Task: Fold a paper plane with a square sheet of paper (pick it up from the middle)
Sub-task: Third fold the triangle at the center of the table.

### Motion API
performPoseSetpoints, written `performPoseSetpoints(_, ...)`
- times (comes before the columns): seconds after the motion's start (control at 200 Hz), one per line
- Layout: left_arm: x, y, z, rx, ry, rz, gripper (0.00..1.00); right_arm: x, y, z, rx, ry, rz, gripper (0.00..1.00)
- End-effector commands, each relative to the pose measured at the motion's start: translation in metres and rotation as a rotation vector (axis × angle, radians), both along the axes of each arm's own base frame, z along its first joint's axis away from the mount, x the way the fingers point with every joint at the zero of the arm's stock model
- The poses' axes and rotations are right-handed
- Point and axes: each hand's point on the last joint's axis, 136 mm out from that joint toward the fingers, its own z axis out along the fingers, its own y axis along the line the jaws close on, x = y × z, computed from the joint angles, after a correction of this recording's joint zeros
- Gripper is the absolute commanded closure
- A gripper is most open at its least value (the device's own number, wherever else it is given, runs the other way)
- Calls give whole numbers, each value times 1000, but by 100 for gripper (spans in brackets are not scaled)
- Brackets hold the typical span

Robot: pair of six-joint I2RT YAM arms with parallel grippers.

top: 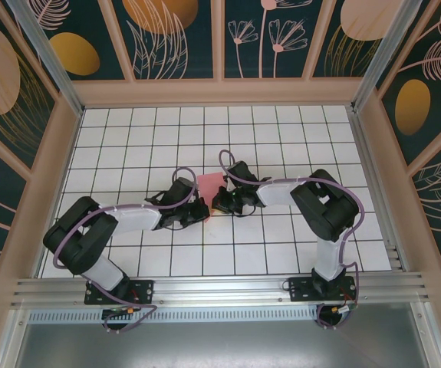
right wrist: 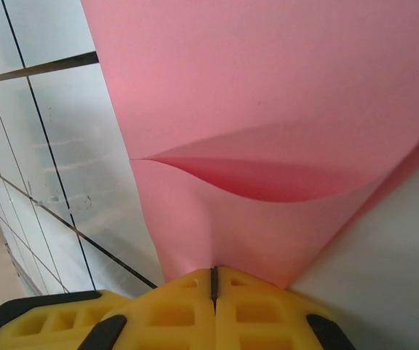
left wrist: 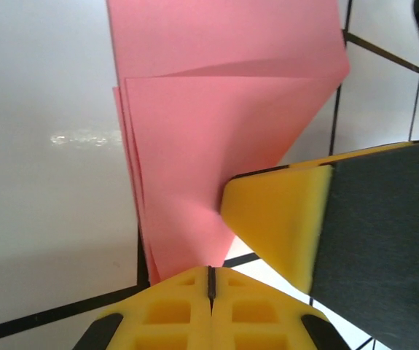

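The yellow pads [left wrist: 167, 310] of the left jaws are pressing together nearest the lens, clenching on the tapered corner of the folded pink paper [left wrist: 216, 138], which is fanning away from them in several layers. One right pad [left wrist: 275, 219] is sitting just beside that corner. The right jaws are likewise gripping the paper's edge, with a curled flap opening just beyond their pads [right wrist: 173, 306]. From above, the paper is lying between both jaws, over the gridded tabletop [top: 281, 130].
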Motion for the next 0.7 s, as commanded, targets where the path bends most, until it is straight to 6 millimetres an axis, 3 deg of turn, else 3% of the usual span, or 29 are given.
performPoseSetpoints(0.0,-5,0,-11,5,23,8,100,-10,-4,-4,-15,8,26,97)
performPoseSetpoints(0.25,-16,17,-28,88,71,34,100,-4,-8,12,-32,-120,96,96)
performPoseSetpoints(0.43,-19,24,-34,113,90,56,100,-9,-10,7,-47,-135,123,95)
performPoseSetpoints(0.696,-24,34,-41,152,125,90,100,7,-10,-4,-99,-147,151,96)
